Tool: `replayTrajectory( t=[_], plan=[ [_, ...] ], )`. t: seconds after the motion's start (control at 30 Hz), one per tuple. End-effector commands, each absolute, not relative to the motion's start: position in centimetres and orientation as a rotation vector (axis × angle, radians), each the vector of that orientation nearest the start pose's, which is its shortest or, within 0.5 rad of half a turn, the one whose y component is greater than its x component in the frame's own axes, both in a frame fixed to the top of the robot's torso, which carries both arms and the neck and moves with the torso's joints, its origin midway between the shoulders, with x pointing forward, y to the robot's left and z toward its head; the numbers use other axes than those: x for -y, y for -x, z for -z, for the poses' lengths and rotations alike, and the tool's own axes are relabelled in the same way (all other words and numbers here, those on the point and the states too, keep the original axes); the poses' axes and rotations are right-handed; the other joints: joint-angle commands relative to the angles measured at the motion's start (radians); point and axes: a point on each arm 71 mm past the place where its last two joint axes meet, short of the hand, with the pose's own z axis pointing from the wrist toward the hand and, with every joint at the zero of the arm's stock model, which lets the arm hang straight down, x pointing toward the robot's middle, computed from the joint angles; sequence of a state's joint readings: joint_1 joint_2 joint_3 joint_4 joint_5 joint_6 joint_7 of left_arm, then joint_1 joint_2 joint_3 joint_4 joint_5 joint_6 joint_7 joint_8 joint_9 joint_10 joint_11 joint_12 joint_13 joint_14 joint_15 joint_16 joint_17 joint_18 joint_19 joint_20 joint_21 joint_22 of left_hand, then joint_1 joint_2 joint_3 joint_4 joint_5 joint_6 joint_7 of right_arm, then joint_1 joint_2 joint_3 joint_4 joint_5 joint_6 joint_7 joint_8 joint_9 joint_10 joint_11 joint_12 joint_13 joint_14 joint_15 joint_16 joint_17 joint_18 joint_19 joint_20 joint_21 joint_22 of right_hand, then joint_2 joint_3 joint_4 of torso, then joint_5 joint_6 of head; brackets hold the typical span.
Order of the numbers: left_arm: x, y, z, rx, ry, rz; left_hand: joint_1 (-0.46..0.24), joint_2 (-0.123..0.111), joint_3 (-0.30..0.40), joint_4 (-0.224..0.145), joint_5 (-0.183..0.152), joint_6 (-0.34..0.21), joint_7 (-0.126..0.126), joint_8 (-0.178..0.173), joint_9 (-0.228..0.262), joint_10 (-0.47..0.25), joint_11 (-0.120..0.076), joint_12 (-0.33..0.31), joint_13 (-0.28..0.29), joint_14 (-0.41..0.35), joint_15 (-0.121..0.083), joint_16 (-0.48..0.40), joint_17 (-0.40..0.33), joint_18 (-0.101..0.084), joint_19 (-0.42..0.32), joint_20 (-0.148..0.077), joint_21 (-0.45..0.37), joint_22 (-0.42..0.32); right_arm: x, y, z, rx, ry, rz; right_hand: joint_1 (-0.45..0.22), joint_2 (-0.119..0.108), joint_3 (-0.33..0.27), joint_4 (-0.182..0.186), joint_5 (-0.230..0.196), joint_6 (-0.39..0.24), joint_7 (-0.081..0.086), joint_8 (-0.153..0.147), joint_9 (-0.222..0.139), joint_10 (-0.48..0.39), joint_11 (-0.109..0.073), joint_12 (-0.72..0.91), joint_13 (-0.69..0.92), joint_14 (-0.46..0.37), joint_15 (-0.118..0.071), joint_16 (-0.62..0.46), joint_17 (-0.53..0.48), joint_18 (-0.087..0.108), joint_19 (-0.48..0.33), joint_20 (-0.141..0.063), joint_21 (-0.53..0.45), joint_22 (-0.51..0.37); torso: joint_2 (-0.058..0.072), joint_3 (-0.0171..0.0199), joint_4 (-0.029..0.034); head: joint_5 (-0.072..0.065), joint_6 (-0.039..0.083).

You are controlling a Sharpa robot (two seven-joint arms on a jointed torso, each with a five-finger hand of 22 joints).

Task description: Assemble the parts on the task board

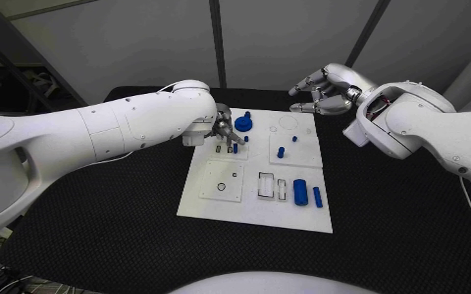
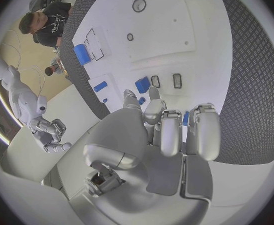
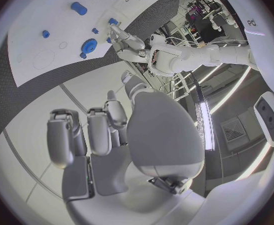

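Observation:
The white task board (image 1: 257, 202) lies mid-table. My left hand (image 1: 224, 131) reaches down over its far left part, fingertips beside a round blue part (image 1: 244, 124) and just behind two dark slots and a small blue piece (image 1: 235, 148). In the left wrist view the left hand's fingers (image 2: 169, 130) point at those slots, and a blue sliver (image 2: 186, 118) shows between them; whether it is held is unclear. My right hand (image 1: 324, 93) hovers off the board's far right corner, fingers loosely bent, holding nothing.
A short blue peg (image 1: 281, 152) and a smaller one (image 1: 293, 139) stand mid-board. A thick blue cylinder (image 1: 300, 192) and a thinner bar (image 1: 317, 197) lie near the front right, beside empty rectangular slots (image 1: 266, 184). Black matting (image 1: 393, 212) surrounds the board.

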State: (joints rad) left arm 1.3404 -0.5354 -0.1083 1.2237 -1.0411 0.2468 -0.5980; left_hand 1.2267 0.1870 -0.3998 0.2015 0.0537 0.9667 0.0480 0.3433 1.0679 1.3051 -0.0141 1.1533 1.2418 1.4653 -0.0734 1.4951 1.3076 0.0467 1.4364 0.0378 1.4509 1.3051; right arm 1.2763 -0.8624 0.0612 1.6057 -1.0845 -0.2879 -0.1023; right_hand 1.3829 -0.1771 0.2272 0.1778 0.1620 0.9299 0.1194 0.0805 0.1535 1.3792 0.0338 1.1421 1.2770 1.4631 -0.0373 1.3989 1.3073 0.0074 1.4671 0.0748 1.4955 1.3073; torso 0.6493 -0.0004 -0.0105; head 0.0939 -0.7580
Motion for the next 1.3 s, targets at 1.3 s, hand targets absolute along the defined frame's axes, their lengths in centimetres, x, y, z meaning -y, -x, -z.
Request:
replayTrajectory(
  t=[1.3],
  plan=[
    [-14.37, -53.63, 20.27, -2.419, 0.07, 0.31, 0.108, 0.053, 0.076, -0.046, 0.011, 0.012, 0.0, -0.032, 0.026, -0.006, -0.003, -0.011, 0.004, 0.084, -0.004, 0.008, 0.189, 0.009, -0.008, -0.001, -0.002, 0.002, 18.4, -49.4, 10.87, -1.644, -0.133, -0.915, 0.0, 0.015, 0.008, 0.001, 0.007, 0.009, 0.0, -0.003, -0.001, 0.006, -0.001, -0.002, 0.0, 0.048, -0.004, -0.003, 0.005, 0.018, 0.042, -0.004, -0.005, 0.169, 0.001, 0.0003, 0.0002, 0.003, -0.009]
  ],
)
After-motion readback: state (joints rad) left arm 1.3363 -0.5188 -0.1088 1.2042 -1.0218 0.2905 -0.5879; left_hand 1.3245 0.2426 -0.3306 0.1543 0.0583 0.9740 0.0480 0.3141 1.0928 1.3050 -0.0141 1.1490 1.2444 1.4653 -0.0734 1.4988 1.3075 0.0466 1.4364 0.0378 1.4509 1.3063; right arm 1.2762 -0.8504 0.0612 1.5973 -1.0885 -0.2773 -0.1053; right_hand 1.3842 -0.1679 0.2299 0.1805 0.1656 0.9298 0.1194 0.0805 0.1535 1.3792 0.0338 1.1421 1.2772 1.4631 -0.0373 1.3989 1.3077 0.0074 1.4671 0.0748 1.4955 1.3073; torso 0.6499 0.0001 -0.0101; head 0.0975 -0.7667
